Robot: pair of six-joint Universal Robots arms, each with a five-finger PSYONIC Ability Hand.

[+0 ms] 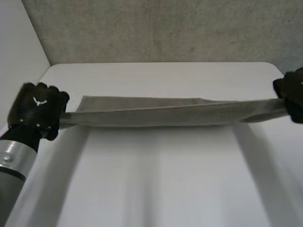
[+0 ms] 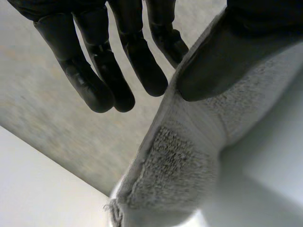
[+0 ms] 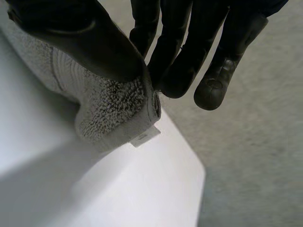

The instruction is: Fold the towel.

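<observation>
I hold the towel (image 1: 161, 116) stretched over the table (image 1: 161, 189), left hand (image 1: 38, 111) and right hand (image 1: 292, 94) each pinching an end; next, lay it down.

We see a white table (image 1: 156, 189), smooth and matte, with rounded far corners. Beyond the table's far edge rises a grey speckled surface (image 1: 165, 28), rough like concrete or carpet; we cannot tell which. To the table's left stands a plain white panel (image 1: 16, 52), meeting the grey speckled surface along a slanted seam. In the left wrist view we find the table (image 2: 33, 189) bordering the grey speckled surface (image 2: 47, 109). In the right wrist view, a rounded corner of the table (image 3: 151, 189) lies against the grey speckled surface (image 3: 255, 165).
</observation>
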